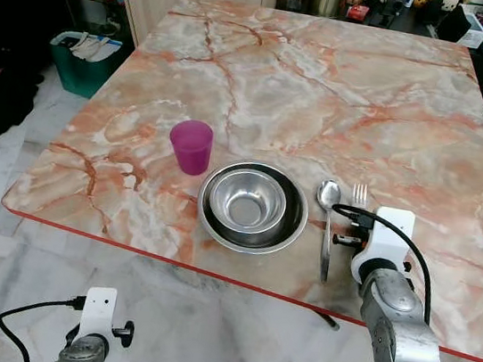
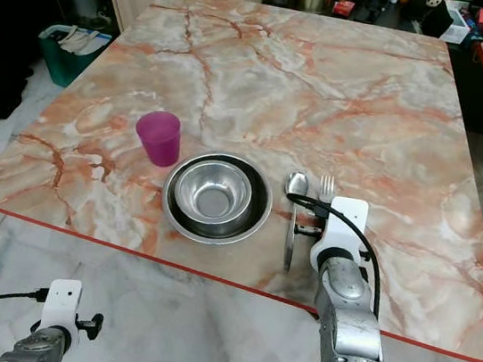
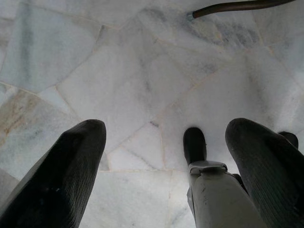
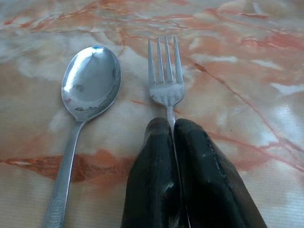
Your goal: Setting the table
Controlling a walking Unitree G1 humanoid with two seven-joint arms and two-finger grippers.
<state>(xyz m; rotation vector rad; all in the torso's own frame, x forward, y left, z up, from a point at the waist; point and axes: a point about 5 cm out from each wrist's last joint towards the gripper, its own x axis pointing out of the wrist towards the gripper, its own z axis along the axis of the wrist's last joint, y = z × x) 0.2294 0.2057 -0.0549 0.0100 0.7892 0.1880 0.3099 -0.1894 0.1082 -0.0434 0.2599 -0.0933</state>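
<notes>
On the marble counter [image 1: 345,87], near its front edge, the right gripper [image 4: 174,124] has its jaws closed on the handle of the fork [image 4: 165,76], which lies just beside the spoon [image 1: 327,213], right of the steel bowl [image 1: 252,206] and purple cup [image 1: 191,146]. Recommended: set the fork flat and parallel to the spoon, open the jaws fully, then lift straight up so nothing drags. Left gripper [image 3: 161,156] hangs idle over the floor, jaws wide.
</notes>
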